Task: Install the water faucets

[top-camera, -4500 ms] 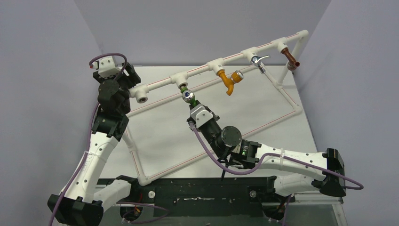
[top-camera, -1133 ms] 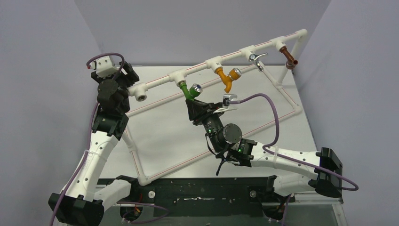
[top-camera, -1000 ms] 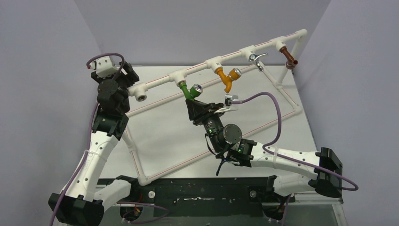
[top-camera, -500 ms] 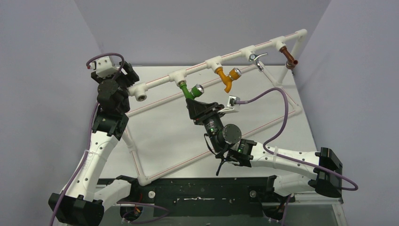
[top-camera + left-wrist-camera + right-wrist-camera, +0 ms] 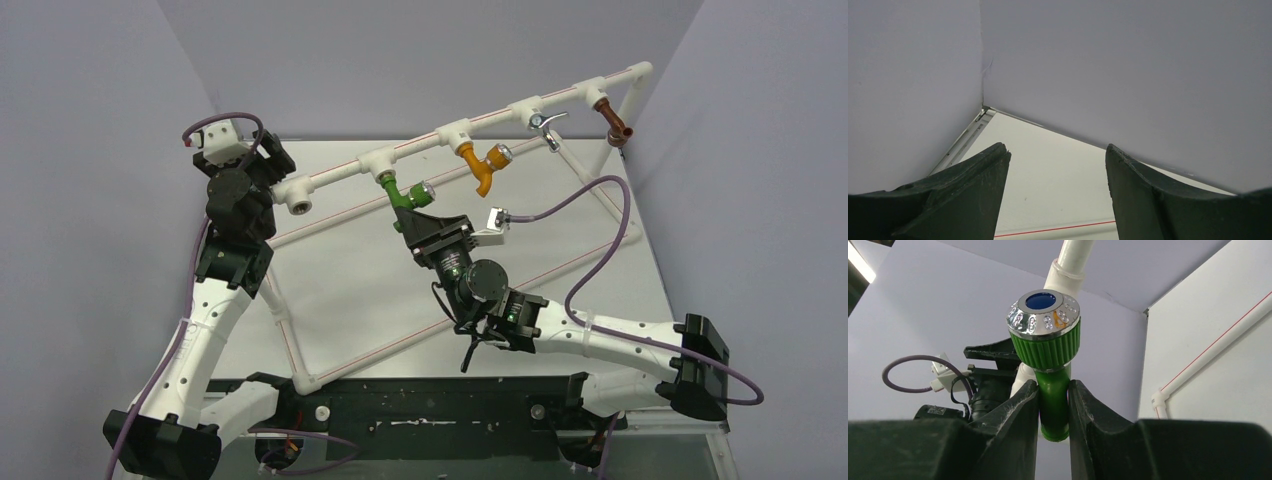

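The green faucet (image 5: 1050,352) is glossy moulded plastic, with a ribbed collar under a round, mirror-bright knob (image 5: 1043,315) that has a blue disc in its crown and raised marks around its rim. It hangs from the second fitting from the left on the raised far rail of the white pipe frame (image 5: 340,177), which is made of round tubes, each with a thin red line along it. The right gripper (image 5: 1054,396) is clamped on the faucet's smooth green stem. Its matt black, faintly grainy fingers (image 5: 1018,415) press in from both sides and cover part of the stem. In the wrist view the knob hides the joint between faucet and fitting. The left gripper (image 5: 1057,152) has its jaws well apart with nothing between them, only the matt white table (image 5: 350,290) beyond. From above it sits at the far left beside the open end fitting (image 5: 298,207), its fingers only partly in view beyond its own wrist, so contact with the pipe cannot be judged. Further right on the rail hang an orange tap (image 5: 482,166), a chrome tap (image 5: 545,126) and a brown one (image 5: 616,127), too small to make out in detail.
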Action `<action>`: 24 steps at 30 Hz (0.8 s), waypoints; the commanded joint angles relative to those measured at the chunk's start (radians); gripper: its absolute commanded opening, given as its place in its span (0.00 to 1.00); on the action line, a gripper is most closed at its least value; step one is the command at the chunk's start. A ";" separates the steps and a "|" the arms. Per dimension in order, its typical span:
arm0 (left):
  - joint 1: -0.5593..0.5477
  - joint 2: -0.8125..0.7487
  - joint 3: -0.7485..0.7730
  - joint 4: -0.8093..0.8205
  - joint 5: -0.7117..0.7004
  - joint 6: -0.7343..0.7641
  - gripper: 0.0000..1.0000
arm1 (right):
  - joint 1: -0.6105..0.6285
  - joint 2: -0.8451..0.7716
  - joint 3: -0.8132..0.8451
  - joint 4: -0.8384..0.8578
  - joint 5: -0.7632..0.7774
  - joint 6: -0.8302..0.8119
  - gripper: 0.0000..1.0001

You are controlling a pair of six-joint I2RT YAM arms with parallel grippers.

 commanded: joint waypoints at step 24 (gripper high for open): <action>-0.018 -0.022 -0.080 -0.318 0.117 0.013 0.68 | -0.105 0.034 0.080 -0.272 0.095 0.571 0.00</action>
